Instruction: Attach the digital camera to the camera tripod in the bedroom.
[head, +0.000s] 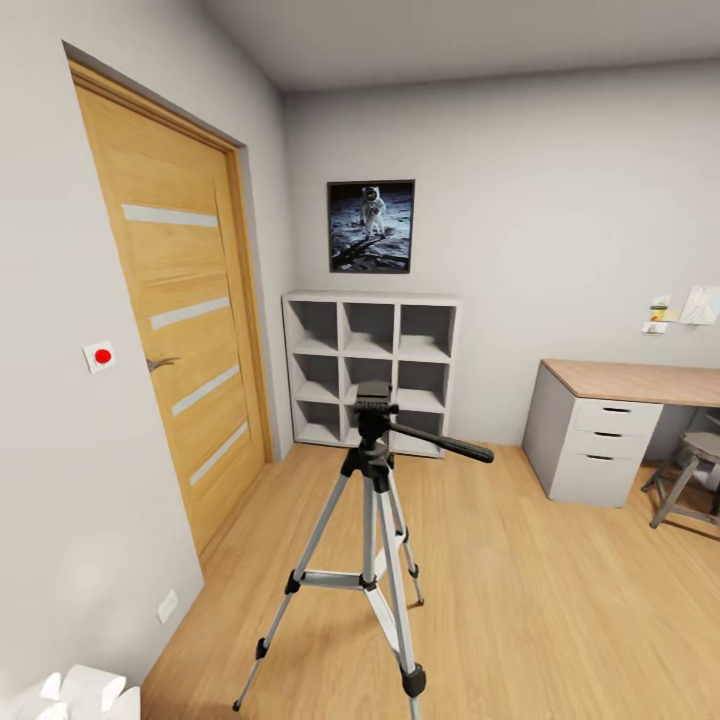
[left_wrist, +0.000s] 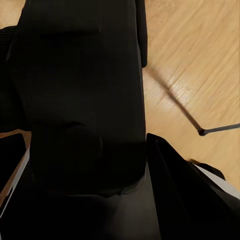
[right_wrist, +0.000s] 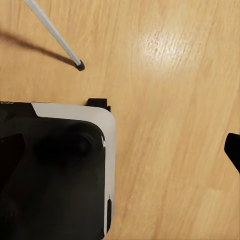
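— Bedroom floor, light wood, is filling the near ground in the head view; what is standing on it?

— A tripod (head: 372, 520) is standing dead ahead of the robot, near and central, its three silver legs spreading toward the viewer. Behind it, white cube shelves (head: 370, 370) are sitting against the far wall under an astronaut poster (head: 370, 226), a door (head: 175, 310) is running along the left wall, and a desk (head: 630, 385) is showing at far right.

— Is the camera showing anywhere?

— No small black camera can be made out on the tripod head or on the floor, but it is showing in the left wrist view.

— And the pincers?

— Each wrist view is looking down at the floor, the right one past dark robot bodywork, the left one past the black camera held in the left pincer. Whether the right pincer is open, closed or holding anything cannot be told.

— Which way is the tripod lying from the arms?

— Straight forward. Its long axis is running upright, and the pan handle (head: 445, 443) is sticking out from the head toward the right, slightly downward. A thin leg with a black foot (right_wrist: 79, 65) is crossing the right wrist view, and a thin dark rod (left_wrist: 220, 130) is showing in the left one, so both arms are probably hanging low beside the legs. Neither arm is looking clearly nearer.
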